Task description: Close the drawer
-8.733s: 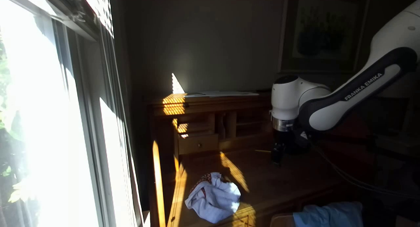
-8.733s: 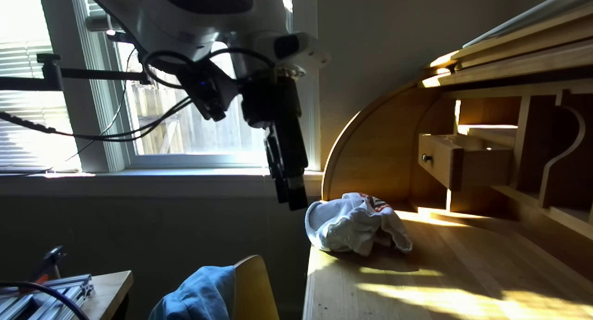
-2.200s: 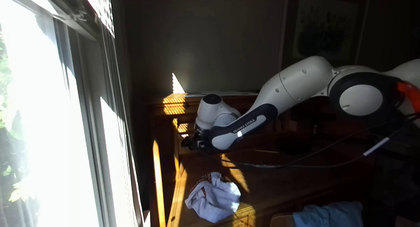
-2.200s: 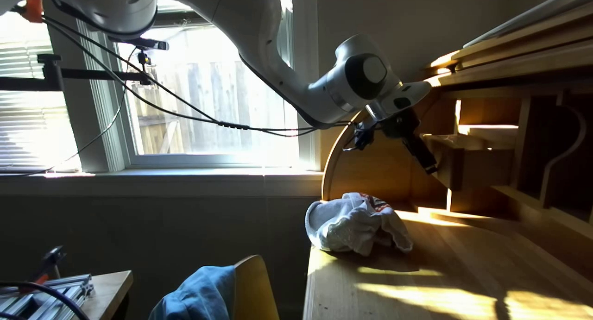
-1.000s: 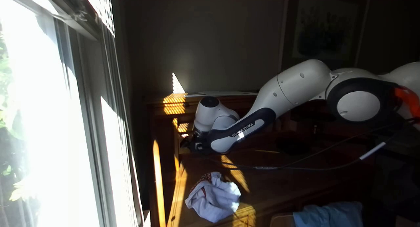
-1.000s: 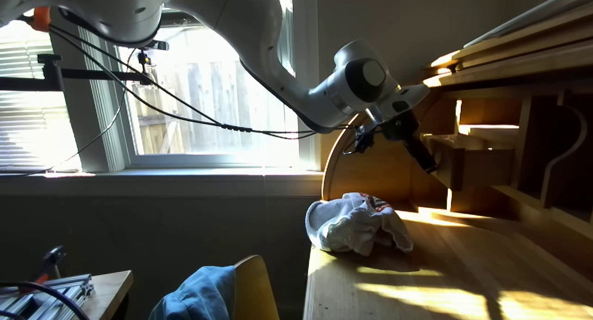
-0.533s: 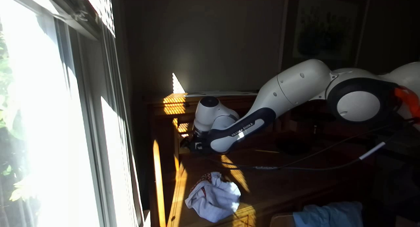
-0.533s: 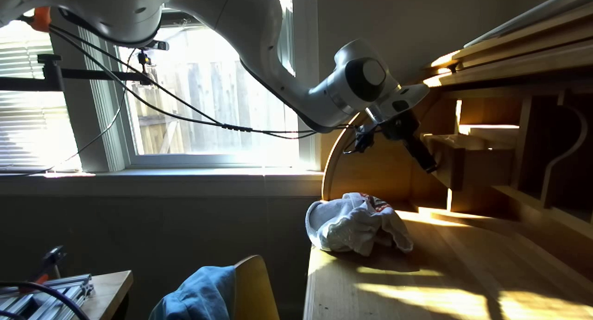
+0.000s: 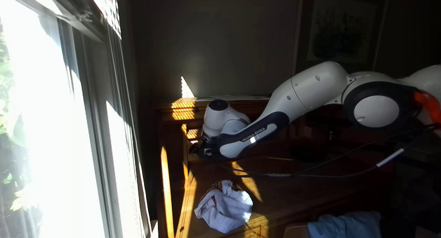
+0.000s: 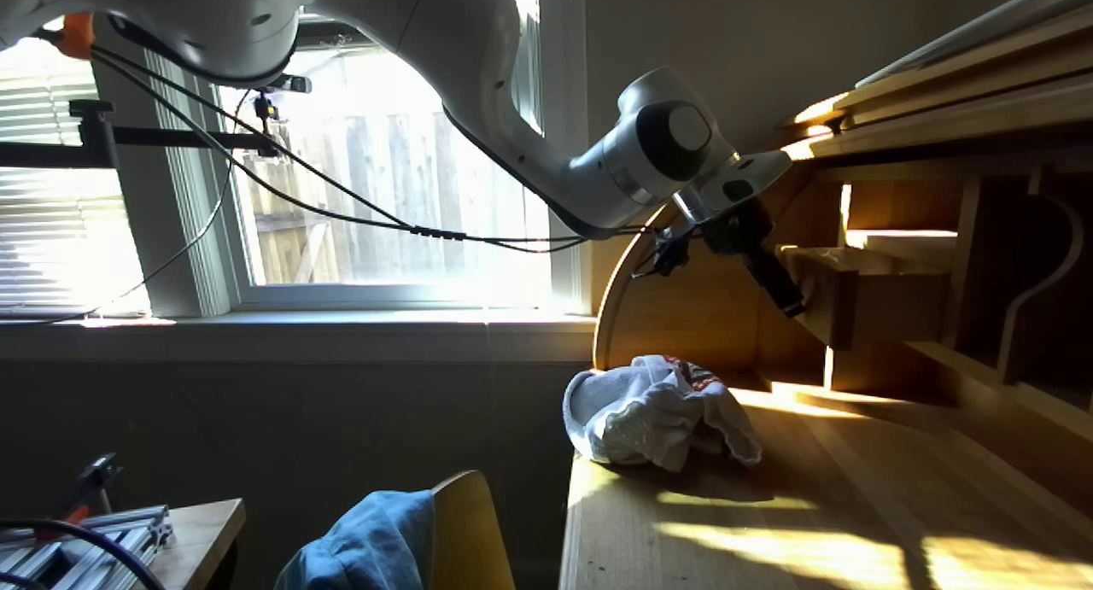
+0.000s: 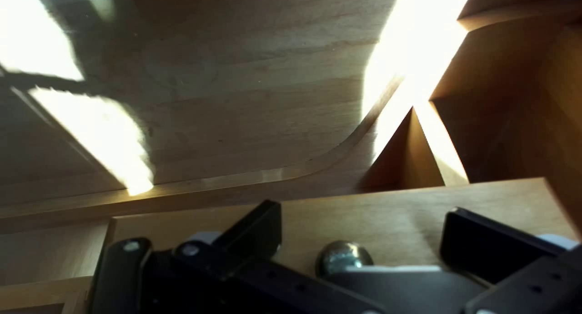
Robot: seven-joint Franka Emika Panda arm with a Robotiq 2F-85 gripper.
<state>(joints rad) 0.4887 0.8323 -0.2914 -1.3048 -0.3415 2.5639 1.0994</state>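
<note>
The small wooden drawer (image 10: 897, 308) stands pulled out from its slot in the desk's upper shelves. Its front face fills the lower part of the wrist view (image 11: 391, 214), with a round metal knob (image 11: 342, 256) on it. My gripper (image 11: 361, 234) is open, with one finger on each side of the knob and a gap to both. In an exterior view the gripper (image 10: 794, 308) points down at a slant against or very close to the drawer front, and the knob is hidden behind it. In an exterior view my wrist (image 9: 210, 141) hides most of the drawer.
A crumpled white cloth (image 10: 657, 415) lies on the desk top (image 10: 726, 539) below the arm. The curved desk side (image 10: 683, 317) rises beside the drawer. Open cubbies (image 10: 990, 265) are to its right. A chair with a blue cloth (image 10: 367, 539) stands before the desk.
Over several seconds my arm has swung from above the desk's front to the drawer front. In the last second it has moved only very slightly. The drawer's position looks unchanged.
</note>
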